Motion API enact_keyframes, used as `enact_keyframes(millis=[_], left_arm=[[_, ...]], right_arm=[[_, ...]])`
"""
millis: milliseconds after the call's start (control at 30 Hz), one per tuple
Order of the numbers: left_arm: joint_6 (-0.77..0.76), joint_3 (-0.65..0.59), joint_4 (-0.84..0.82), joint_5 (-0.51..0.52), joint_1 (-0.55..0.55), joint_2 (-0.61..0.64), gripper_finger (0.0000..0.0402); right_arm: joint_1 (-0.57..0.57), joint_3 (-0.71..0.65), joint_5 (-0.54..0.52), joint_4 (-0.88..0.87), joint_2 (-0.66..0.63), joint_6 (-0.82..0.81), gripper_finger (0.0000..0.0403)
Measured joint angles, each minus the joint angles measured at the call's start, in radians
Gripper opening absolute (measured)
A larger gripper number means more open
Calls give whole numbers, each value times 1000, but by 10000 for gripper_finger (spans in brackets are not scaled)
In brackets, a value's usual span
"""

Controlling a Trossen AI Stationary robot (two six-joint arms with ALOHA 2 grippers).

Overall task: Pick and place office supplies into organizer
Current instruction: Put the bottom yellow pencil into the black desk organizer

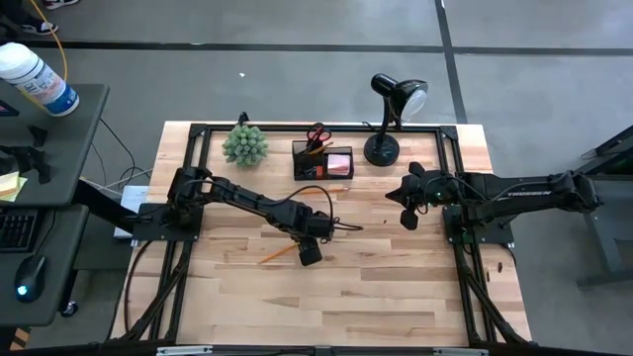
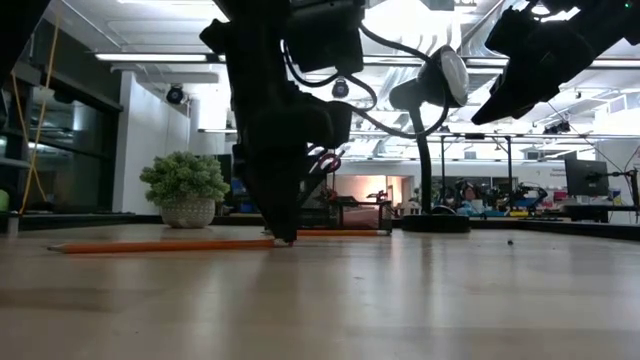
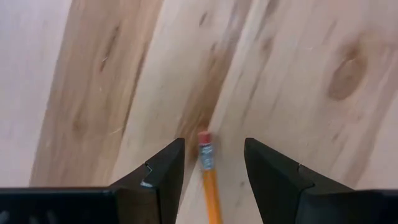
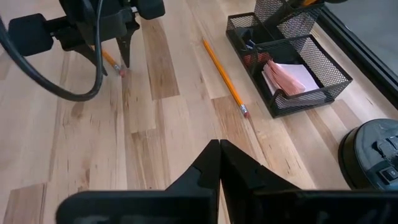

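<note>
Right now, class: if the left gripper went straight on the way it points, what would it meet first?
The left gripper points down, open, astride the orange pencil's eraser end; it would probably meet that pencil and the table together.

a robotics lab or open workshop: grey concrete floor (image 1: 297, 89) with taped lines, ceiling strip lights (image 2: 150, 57), a side workstation with keyboard (image 1: 15, 229) and mouse (image 1: 30, 272).

**Colours and patterns on my table**

I see a pale wooden table (image 1: 396, 287) with streaked brown grain and darker knots. The slim pencil (image 3: 210, 186) is orange, with a pink eraser tip and a silver band. My black wire-mesh organizer (image 4: 311, 65) holds a pink square sticky-note pad (image 4: 291, 78) and red-handled scissors (image 1: 317, 135). The spiky plant (image 1: 244, 144) is pale green, and the desk lamp (image 1: 388, 119) is black.
</note>
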State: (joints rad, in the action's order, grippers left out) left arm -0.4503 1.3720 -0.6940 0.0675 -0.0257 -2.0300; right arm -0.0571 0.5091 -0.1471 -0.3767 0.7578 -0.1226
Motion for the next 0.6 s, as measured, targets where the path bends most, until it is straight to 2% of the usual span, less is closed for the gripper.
enact_keyframes(millis=[200, 600], left_arm=[[31, 1, 55, -41, 0, -11, 146], [36, 2, 40, -48, 1, -21, 58]], right_arm=[[0, 0, 0, 0, 0, 0, 1], [0, 0, 0, 0, 0, 0, 3]])
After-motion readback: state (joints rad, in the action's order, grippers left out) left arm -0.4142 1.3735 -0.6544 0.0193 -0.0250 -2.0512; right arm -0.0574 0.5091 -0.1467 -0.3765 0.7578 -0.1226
